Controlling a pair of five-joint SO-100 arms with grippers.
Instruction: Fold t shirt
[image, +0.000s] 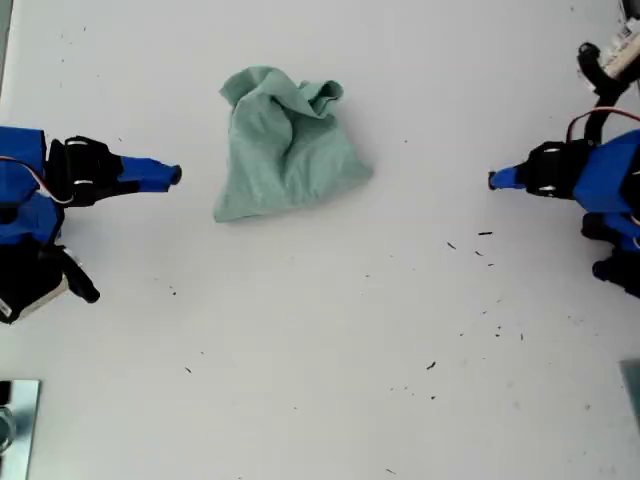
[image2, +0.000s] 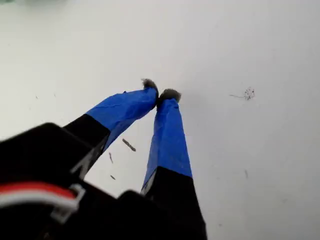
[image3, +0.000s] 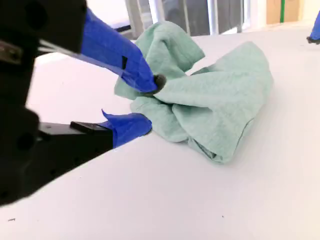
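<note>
Not much folding is done yet. My second gripper is parked with jaws apart and empty just short of the t shirt — a crumpled heap toward the tabletop's far edge. Across the tabletop, my first gripper is pinched closed on nothing — all folds are left.

bright even overhead light, white table near blown out w/ glare, shadows soft + faint. exterior view slightly soft; wrist views blur close-up gripper bodies.
</note>
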